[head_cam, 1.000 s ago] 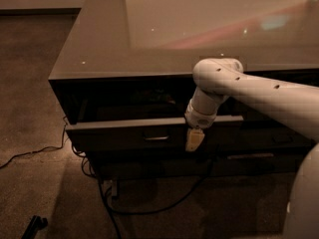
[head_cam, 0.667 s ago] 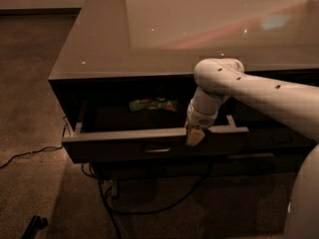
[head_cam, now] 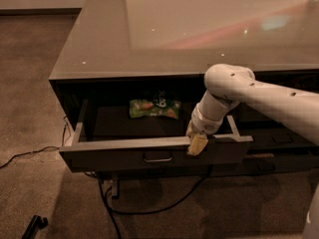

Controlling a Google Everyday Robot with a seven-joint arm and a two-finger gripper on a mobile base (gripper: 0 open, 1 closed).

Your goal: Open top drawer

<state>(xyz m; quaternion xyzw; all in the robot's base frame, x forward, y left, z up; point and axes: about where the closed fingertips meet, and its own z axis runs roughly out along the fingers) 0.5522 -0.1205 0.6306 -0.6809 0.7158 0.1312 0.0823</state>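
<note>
The top drawer [head_cam: 124, 154] of the dark cabinet stands pulled well out, its flat front panel facing me with a small pull handle [head_cam: 157, 158] at its centre. Its dark inner floor shows, with a green snack bag [head_cam: 154, 108] lying at the back. My gripper [head_cam: 196, 144], on the white arm coming from the right, rests on the drawer's front top edge, right of the handle. Its yellowish fingertips hang over the front panel.
The cabinet has a glossy grey top [head_cam: 199, 29]. Black cables [head_cam: 149, 208] trail on the carpet under and in front of it. A small dark object [head_cam: 35, 226] lies on the floor at lower left. Another drawer column [head_cam: 279, 138] sits to the right.
The drawer has slid further out toward me, exposing its floor and the green bag. My gripper has moved forward with the drawer's front edge.
</note>
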